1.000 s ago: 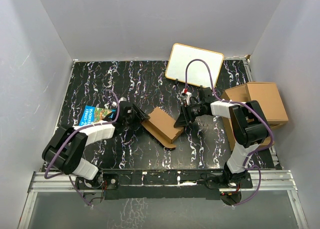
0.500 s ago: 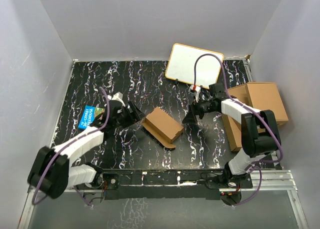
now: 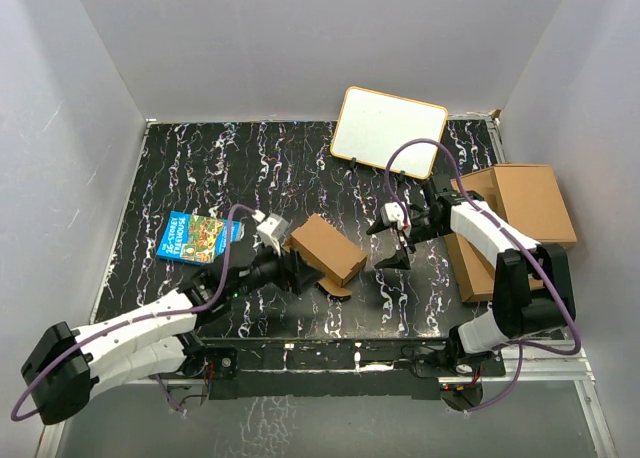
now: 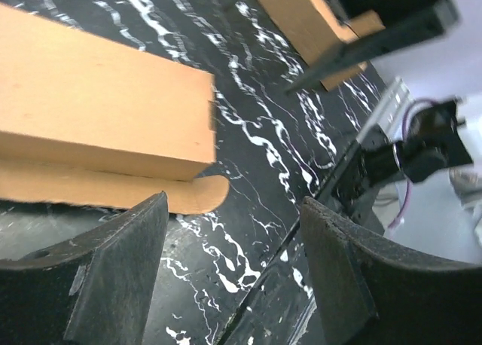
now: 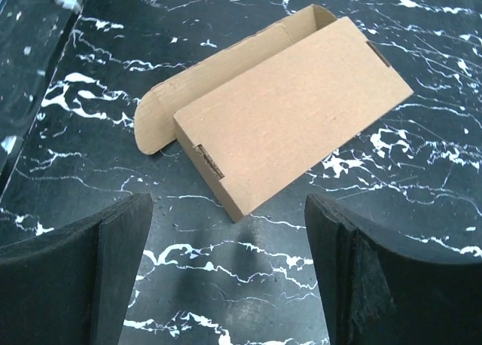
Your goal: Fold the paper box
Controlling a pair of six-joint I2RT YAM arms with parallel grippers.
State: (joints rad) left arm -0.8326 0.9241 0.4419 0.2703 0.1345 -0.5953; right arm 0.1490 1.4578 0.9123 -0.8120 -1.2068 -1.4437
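A black, white-veined table (image 3: 200, 168) sits between pale walls. The paper box (image 3: 325, 248) lies near its middle, closed over, with one rounded flap (image 3: 336, 290) lying flat on the near side. The left gripper (image 3: 300, 271) sits just beside the box's near left end, jaws spread and empty. The right gripper (image 3: 386, 245) hangs apart to the right, likewise spread and empty. The flap probably needs lifting and tucking while the other arm steadies the lid. A second ago the grippers flanked the box closely; since then the left has swung to the near side and the right has backed off.
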